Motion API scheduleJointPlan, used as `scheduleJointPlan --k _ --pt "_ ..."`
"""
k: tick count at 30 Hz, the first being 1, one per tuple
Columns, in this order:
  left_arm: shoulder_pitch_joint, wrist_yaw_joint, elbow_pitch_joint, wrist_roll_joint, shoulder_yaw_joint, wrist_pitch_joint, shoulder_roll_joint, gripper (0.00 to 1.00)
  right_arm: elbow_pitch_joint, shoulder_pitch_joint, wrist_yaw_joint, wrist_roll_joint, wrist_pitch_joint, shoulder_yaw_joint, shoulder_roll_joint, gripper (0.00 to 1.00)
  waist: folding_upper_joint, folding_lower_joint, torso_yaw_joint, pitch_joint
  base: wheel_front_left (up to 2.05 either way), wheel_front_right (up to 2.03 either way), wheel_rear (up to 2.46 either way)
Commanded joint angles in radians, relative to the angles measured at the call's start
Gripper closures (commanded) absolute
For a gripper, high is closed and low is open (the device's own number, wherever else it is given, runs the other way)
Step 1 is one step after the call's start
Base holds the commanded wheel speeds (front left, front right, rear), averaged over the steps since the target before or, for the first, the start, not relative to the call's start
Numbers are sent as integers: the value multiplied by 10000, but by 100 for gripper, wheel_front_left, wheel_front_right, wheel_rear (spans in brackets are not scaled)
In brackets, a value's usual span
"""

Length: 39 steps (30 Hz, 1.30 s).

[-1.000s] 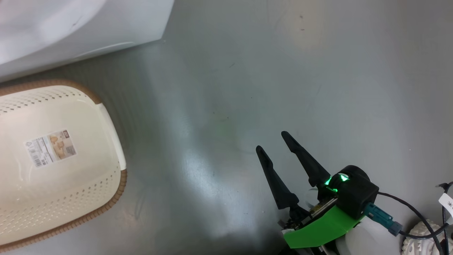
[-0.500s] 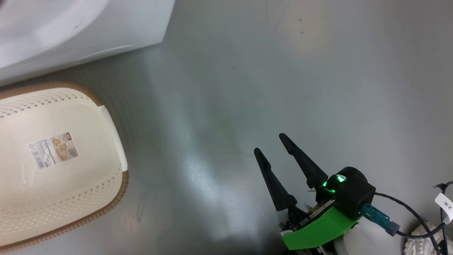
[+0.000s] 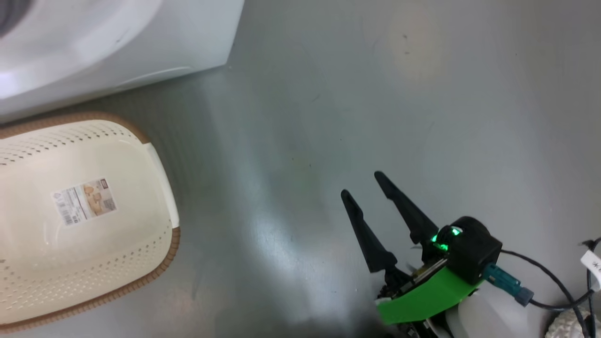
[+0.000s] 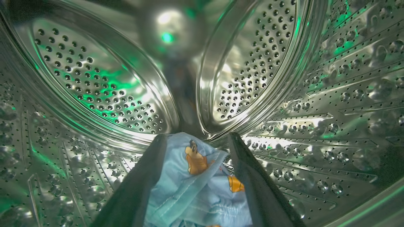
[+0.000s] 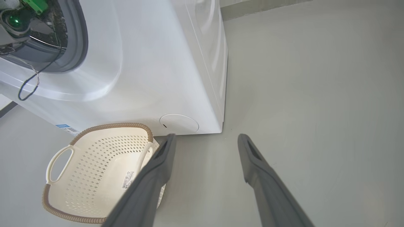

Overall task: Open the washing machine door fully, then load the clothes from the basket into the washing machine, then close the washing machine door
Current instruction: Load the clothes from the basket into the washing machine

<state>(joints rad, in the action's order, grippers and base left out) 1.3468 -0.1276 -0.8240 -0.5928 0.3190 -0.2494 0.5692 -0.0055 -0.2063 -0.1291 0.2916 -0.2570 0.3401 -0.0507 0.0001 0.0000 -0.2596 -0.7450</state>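
Left arm (image 5: 19, 19) reaches through the grey door seal (image 5: 80, 37) of the washing machine (image 5: 157, 63). It is deep inside, presumably so the load lands well in and not on the lip.

Left gripper (image 4: 197, 137): inside the perforated steel drum (image 4: 94, 78), fingers spread wide. A bunched light blue garment (image 4: 189, 189) with orange-brown bear prints sits in the gap between them. The jaws look as wide as the idle gripper's, so I read this as let go, not a grip; whether the cloth touches a pad, I cannot tell.

Right gripper (image 3: 361, 183): jaws apart, holding nothing, hanging over the grey floor (image 3: 328, 94), well apart from the basket (image 3: 162, 263). It looks parked out of the way.

Basket: on the floor just in front of the machine's lower corner, within easy reach of the drum. Its bottom label (image 3: 84, 201) lies uncovered, and no garment shows in the part I can see.

Judgement: loading looks close to done. Next comes drawing the left arm out without snagging cloth, then the door, which must not catch fabric on the seal.
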Motion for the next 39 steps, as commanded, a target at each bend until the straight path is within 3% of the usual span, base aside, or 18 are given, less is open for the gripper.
scheduleJointPlan --k 1,8,22,39 --pt "-22 -30 154 -21 -96 -69 537 0 -163 106 -16 85 -48 170 5 0 -1 0 56 96 0 0 0" --pt "-572 -30 393 -265 47 -117 364 0 -35 -31 -16 92 -48 -13 5 0 -1 0 258 506 0 0 0" --pt "-2520 -30 1334 -301 -728 -123 -371 0 351 -83 -16 31 -48 -399 5 0 -1 0 773 1583 0 0 0" --pt "-5613 -30 3064 718 -1915 -123 -1363 0 894 246 -16 -46 -48 -723 5 0 -1 0 1228 3413 0 0 0"
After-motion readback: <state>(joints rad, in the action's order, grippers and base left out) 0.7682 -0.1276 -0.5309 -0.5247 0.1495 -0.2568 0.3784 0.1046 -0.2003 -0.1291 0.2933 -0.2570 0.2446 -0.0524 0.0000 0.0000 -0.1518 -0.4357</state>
